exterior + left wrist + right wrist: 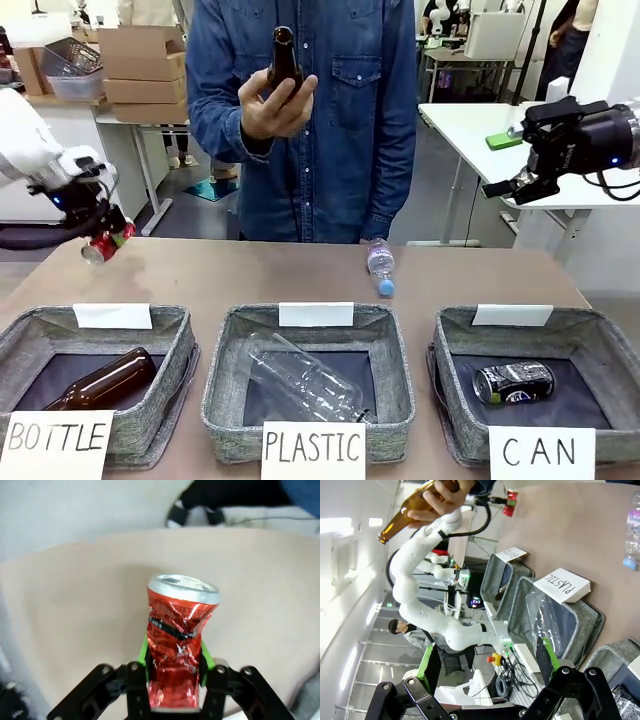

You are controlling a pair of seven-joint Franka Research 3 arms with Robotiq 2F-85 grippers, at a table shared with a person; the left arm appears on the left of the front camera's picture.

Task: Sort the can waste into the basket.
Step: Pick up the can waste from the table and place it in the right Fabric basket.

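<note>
A crushed red can (101, 246) hangs above the table's far left corner, with my left gripper (107, 238) shut on it. In the left wrist view the red can (177, 647) stands between the green pads (144, 650), silver end up. A black can (513, 381) lies on its side inside the grey CAN basket (452, 345) at the front right. My right gripper (520, 182) hovers open high at the right, above the table; its fingers (431, 662) stand apart with nothing between them.
A person at the far side holds up a brown bottle (283, 60). A clear plastic bottle (380, 266) lies on the table's far middle. The BOTTLE basket (30, 330) holds a brown bottle; the PLASTIC basket (222, 360) holds a clear bottle.
</note>
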